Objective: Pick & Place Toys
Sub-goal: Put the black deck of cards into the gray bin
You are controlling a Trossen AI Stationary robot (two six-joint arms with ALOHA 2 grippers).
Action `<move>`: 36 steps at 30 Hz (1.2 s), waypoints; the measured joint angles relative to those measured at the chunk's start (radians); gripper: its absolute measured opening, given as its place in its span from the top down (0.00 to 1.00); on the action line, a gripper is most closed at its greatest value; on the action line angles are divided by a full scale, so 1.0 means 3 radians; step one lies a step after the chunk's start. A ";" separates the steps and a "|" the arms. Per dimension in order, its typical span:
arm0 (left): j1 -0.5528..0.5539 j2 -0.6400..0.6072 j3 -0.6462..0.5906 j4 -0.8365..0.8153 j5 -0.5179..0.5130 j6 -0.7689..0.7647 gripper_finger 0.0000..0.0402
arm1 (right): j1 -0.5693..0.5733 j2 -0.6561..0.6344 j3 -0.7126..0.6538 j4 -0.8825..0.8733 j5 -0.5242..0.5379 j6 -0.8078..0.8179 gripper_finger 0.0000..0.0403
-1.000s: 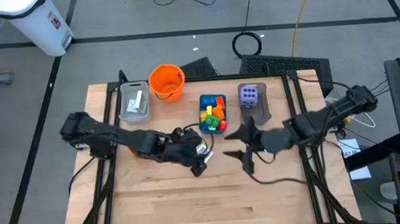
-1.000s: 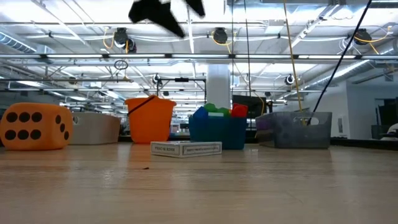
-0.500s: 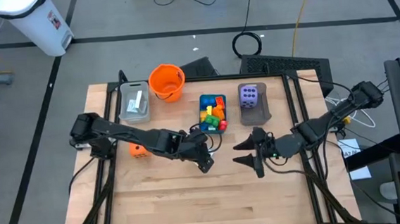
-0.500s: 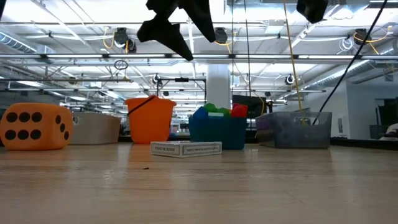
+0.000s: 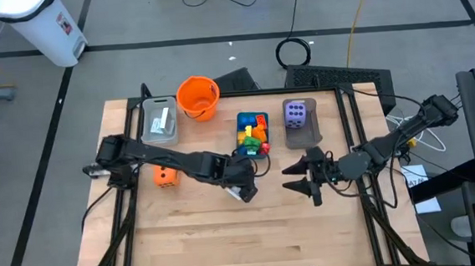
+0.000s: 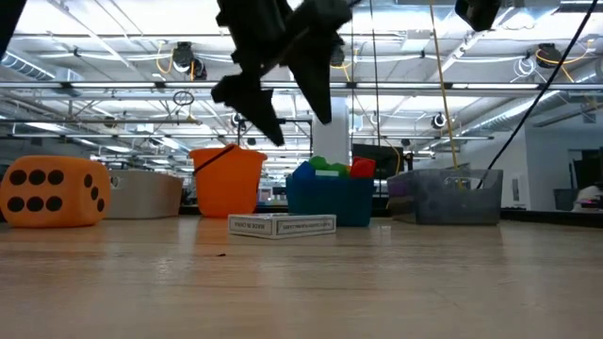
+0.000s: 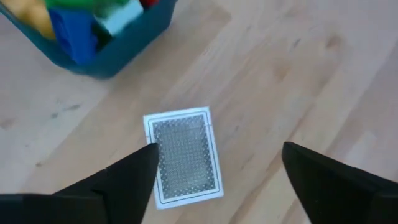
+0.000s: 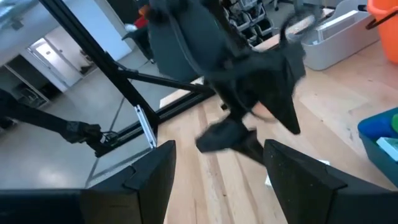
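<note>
Wooden counter [image 5: 228, 243] carries everything, and most of the sorting looks done — two toys are left loose on the bare boards. Largest first: two dice. One purple die [image 5: 298, 114] sits in the grey tray [image 5: 312, 134] at the far right, and one orange die [image 5: 165, 177] lies loose on the counter under the left arm, so it still needs a home by my reading. One orange bucket [image 5: 198, 98] stands at the back. Three trays in all: the grey one, a teal tray [image 5: 240, 119] heaped with bright bricks [image 5: 253, 134] too jumbled to count, and a pale tray [image 5: 148, 132] holding at least one white card [image 5: 162, 120]. One more card [image 7: 185, 153] lies flat and loose just in front of the teal tray. The left end effector [image 5: 244, 188] hangs directly above it, fingers spread wide and empty, straddling the card — a grasp seems next. The right end effector [image 5: 303, 179] waits near, part-open, holding nothing.
</note>
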 joint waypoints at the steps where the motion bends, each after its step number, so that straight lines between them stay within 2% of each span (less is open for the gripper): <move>1: 0.0009 0.0043 0.0000 0.0000 0.0021 -0.0028 0.10 | 0.0000 -0.0004 -0.0002 -0.0008 0.0000 -0.0009 0.42; 5: 0.0033 0.0195 0.0000 0.0000 0.0053 -0.0110 0.02 | 0.0000 -0.0008 -0.0003 -0.0023 0.0000 -0.0009 0.42; 36: 0.0037 0.0771 -0.0001 -0.0144 0.0114 -0.0189 0.00 | 0.0000 -0.0009 -0.0001 -0.0074 0.0000 0.0091 0.42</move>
